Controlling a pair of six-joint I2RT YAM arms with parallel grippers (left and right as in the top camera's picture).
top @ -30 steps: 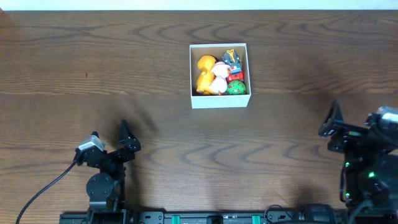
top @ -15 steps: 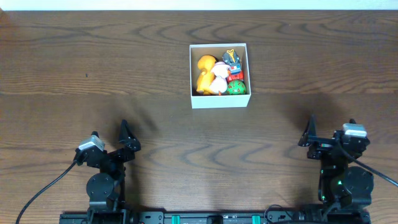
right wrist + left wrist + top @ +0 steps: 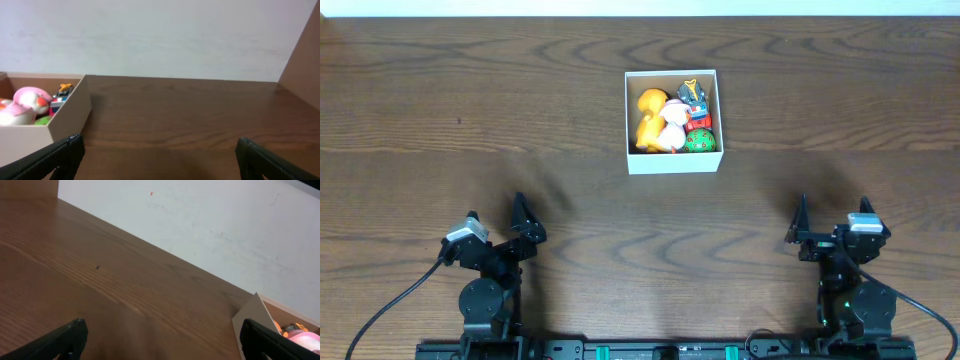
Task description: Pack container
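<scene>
- Container (image 3: 672, 163): a small square white box on the table (image 3: 470, 100), at the far middle and slightly toward the robot's right. It is well apart from both arms.
- Contents, overhead view: a yellow toy (image 3: 648, 118) on the left side, a pink-and-white toy (image 3: 672, 130) in the middle, and a green spotted ball (image 3: 699, 141) in the near right corner. A red piece (image 3: 697, 123) lies behind the ball, with a dark toy with yellow trim (image 3: 692, 93) at the far right. They are packed touching, and none is seen outside the box.
- Left gripper (image 3: 162, 332): jaws spread wide, nothing between them, held near the table's front edge.
- Right gripper (image 3: 160, 147): also spread wide and empty, well above the table, with the box wall visible ahead on its left.
- Handling, judged: the thin card walls are probably light and would flex or crease under a hard pinch. The loose toys may shift if the box tips.
- Best hold, judged: a gentle pinch over one wall's rim near a corner, or one arm pressing on each opposite side. Keep it level.
- Packing looks about finished.
</scene>
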